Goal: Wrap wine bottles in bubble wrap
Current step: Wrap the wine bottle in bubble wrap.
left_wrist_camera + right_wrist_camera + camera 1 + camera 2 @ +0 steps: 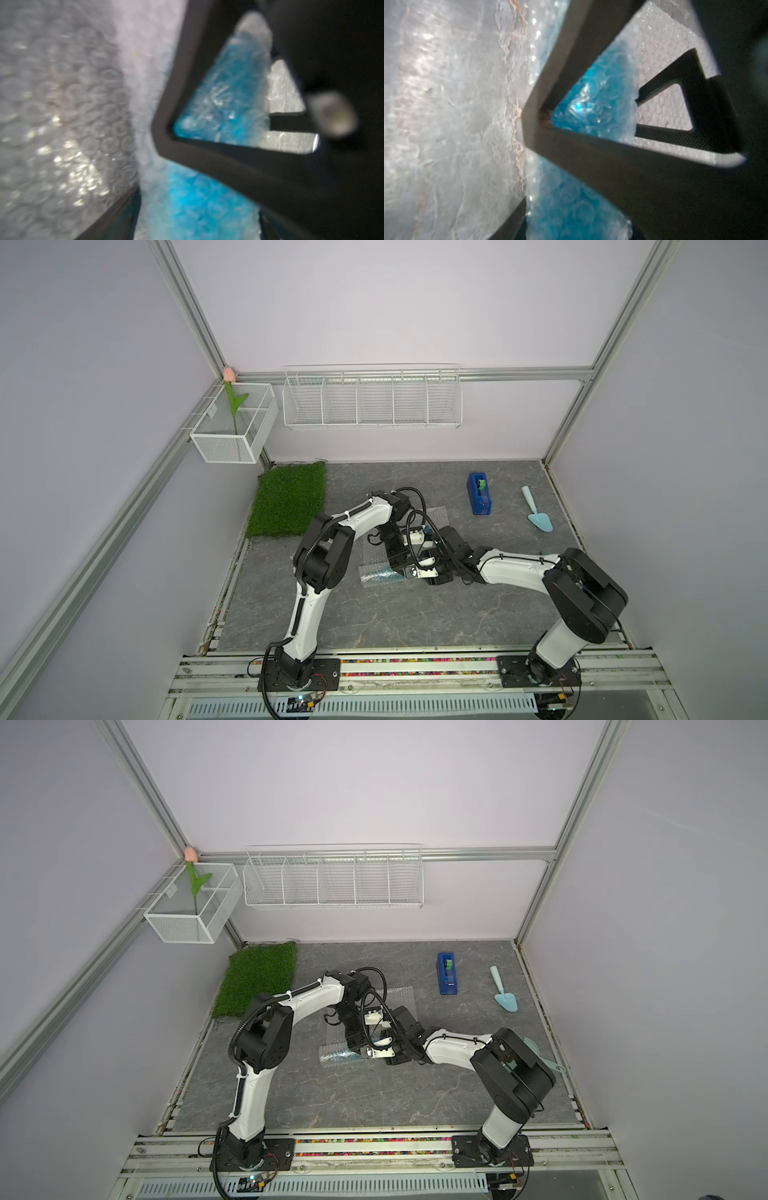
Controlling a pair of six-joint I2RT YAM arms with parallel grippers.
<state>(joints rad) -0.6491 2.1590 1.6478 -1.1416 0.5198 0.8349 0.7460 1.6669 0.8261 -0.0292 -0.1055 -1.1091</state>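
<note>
Bottle lies on its side on desk, rolled in bubble wrap. Long axis runs side to side, parallel to arm rail; neck end hidden by wrap. Left arm: elbow high, wrist bent down. Right arm: stretched low, reaching inward. Claws just beside each other over roll. Left claw spread, wrapped bottle in gap below. Right claw jaws astride blue body; pinching or not, can't tell.
</note>
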